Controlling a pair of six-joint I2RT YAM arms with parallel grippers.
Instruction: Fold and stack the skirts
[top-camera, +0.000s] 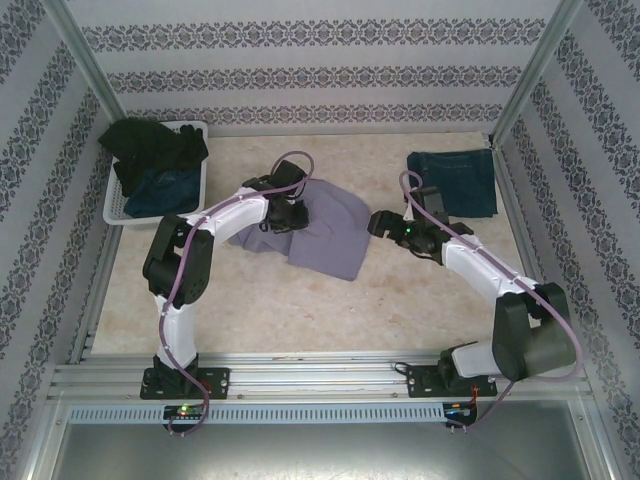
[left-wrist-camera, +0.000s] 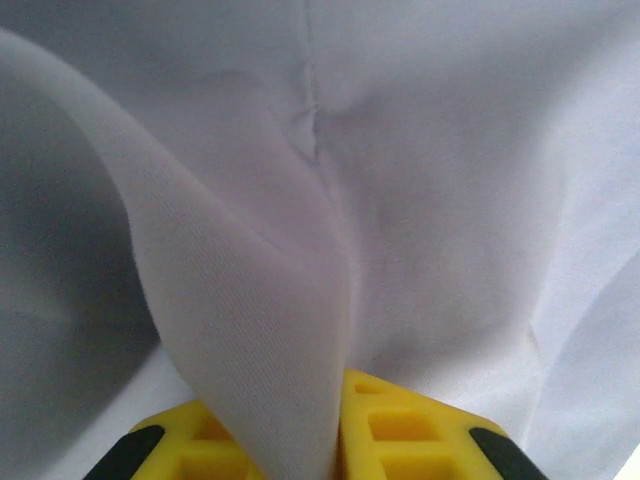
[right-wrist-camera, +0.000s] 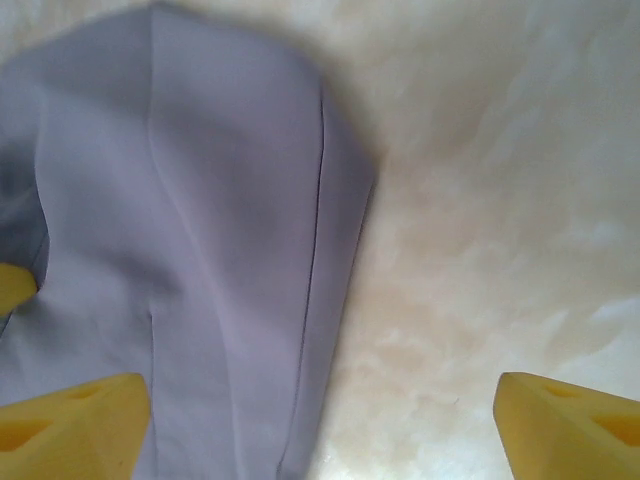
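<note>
A pale lavender-grey skirt (top-camera: 335, 232) lies spread and rumpled in the middle of the table. My left gripper (top-camera: 286, 214) is down on its left part, shut on a raised fold of the cloth (left-wrist-camera: 250, 300) that stands between the yellow fingers (left-wrist-camera: 410, 425). My right gripper (top-camera: 384, 222) hovers open at the skirt's right edge; in the right wrist view the skirt (right-wrist-camera: 200, 230) covers the left half of the gap between the pads (right-wrist-camera: 75, 425), with nothing held. A folded dark blue denim skirt (top-camera: 452, 183) lies at the back right. A black skirt (top-camera: 152, 145) and another denim skirt (top-camera: 162, 190) sit in the basket.
The white lattice basket (top-camera: 116, 210) stands at the back left against the patterned wall. Bare marbled tabletop (top-camera: 300, 310) stretches in front of the lavender skirt. A metal rail (top-camera: 320, 375) runs along the near edge by the arm bases.
</note>
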